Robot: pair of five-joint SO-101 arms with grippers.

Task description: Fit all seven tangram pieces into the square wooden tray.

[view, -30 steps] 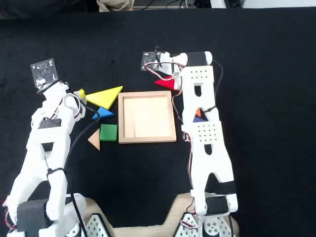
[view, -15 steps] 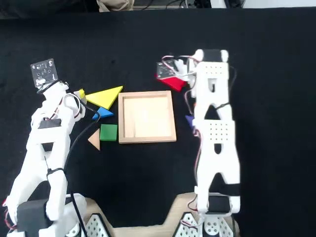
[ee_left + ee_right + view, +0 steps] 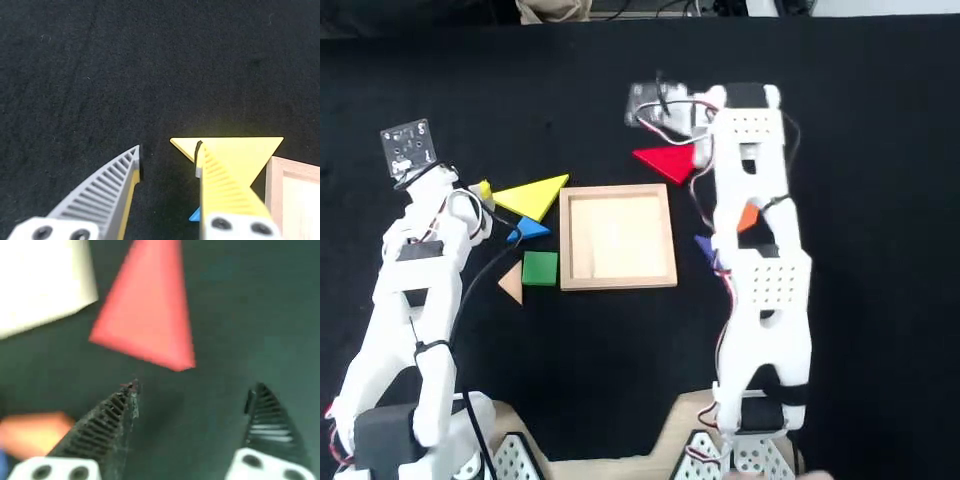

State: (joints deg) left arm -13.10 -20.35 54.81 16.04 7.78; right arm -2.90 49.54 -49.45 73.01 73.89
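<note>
Right gripper (image 3: 195, 389), jaws released, short of the red triangle (image 3: 665, 160) above the tray's (image 3: 618, 189) upper-right corner: straddle opposite edges squarely before clenching; left gripper (image 3: 168, 149) likewise released.

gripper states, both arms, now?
Left gripper: open, empty, by the yellow triangle.
Right gripper: open, empty, red triangle just ahead of it.

There is one square pale wooden tray (image 3: 618, 282). Seven flat coloured pieces show: yellow (image 3: 532, 196), blue (image 3: 530, 230), green (image 3: 540, 268), tan (image 3: 511, 285), red (image 3: 665, 162), orange (image 3: 748, 216) and violet (image 3: 704, 243).
</note>
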